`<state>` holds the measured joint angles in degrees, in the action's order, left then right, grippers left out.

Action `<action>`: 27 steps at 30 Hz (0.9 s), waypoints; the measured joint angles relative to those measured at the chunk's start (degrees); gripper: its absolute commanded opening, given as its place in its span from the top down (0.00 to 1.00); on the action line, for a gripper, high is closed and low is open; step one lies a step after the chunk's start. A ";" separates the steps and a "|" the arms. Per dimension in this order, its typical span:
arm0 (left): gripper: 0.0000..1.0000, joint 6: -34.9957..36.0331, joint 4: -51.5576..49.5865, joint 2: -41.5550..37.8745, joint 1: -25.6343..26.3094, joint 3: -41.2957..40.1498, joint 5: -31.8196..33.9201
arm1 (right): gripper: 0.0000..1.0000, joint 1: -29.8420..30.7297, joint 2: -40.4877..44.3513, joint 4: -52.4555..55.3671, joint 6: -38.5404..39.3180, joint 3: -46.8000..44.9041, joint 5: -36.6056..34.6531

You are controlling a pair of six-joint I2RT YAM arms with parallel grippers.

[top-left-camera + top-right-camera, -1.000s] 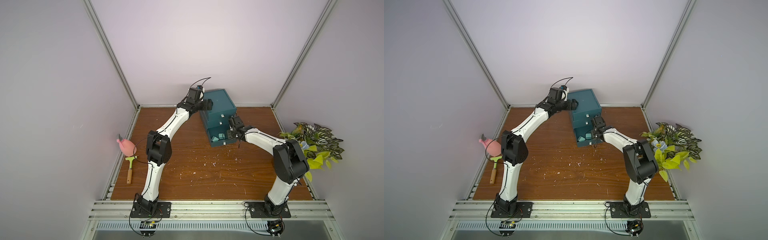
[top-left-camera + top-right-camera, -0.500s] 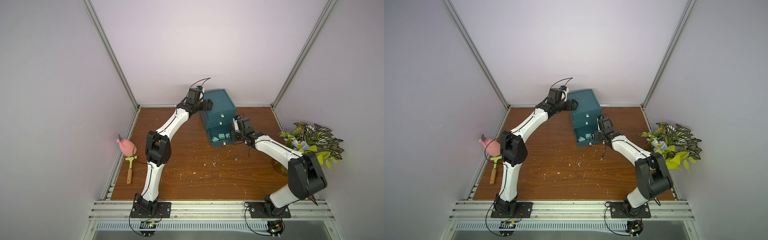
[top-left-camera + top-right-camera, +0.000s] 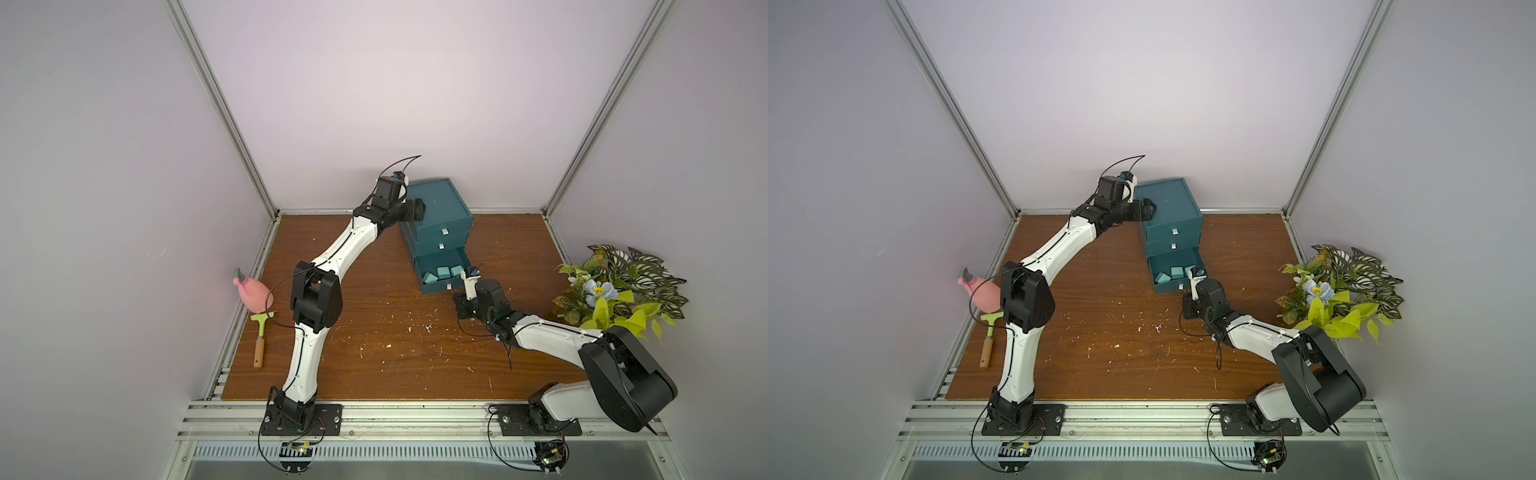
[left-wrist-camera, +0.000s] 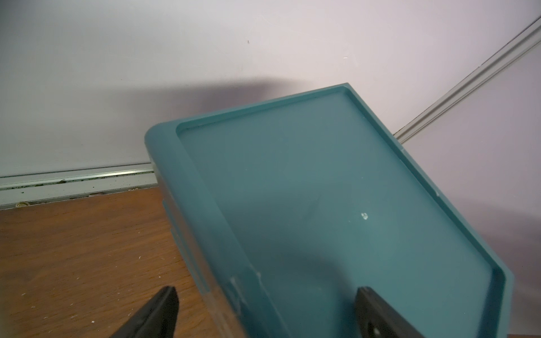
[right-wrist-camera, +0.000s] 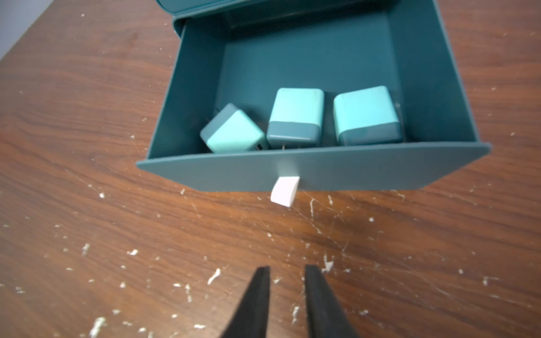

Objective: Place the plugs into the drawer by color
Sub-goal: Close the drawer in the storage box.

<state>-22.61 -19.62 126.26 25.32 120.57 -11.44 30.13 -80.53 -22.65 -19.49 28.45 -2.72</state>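
The drawer (image 3: 438, 208) (image 3: 1167, 203) is a dark teal chest at the back of the table, and its bottom drawer (image 5: 351, 169) is pulled out. Three turquoise-blue plugs (image 5: 232, 133) (image 5: 295, 111) (image 5: 366, 109) lie inside, also seen in a top view (image 3: 443, 272). My right gripper (image 5: 287, 267) (image 3: 460, 301) hovers over the table in front of the white handle (image 5: 284, 191), with only a narrow gap between its jaws and nothing in it. My left gripper (image 4: 266, 289) (image 3: 419, 205) is open wide, astride the chest's top left edge (image 4: 205, 204).
A pink toy (image 3: 253, 293) and a green-headed tool with a wooden handle (image 3: 261, 336) lie at the table's left edge. A leafy plant (image 3: 615, 286) stands at the right. White flecks (image 5: 213, 276) dot the wood. Walls close in behind the chest.
My right arm has drawn back from the open bottom drawer toward the front, and its jaws have narrowed. The left arm has not moved.
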 measured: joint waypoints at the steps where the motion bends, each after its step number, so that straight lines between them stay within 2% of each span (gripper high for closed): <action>1: 0.11 -0.04 0.11 0.00 0.00 -0.07 -0.07 | 0.87 -0.07 -0.31 -1.66 -0.48 -0.52 -0.07; 5: 0.11 -0.13 0.15 0.00 0.00 -0.11 -0.28 | 0.91 -0.31 -2.60 -7.13 -2.40 -1.16 -0.07; 11: 0.11 -0.15 0.15 0.00 -0.02 -0.11 -0.33 | 0.92 -1.42 -7.21 -13.68 -5.27 -1.90 0.79; 27: 0.11 -0.20 0.20 0.00 -0.04 -0.15 -0.35 | 0.94 -7.04 -19.02 -34.93 -14.45 -6.80 13.49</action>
<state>-22.81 -19.42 126.26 25.28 120.42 -11.79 23.09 -99.55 -57.58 -33.93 21.65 10.76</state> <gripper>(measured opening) 0.891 0.071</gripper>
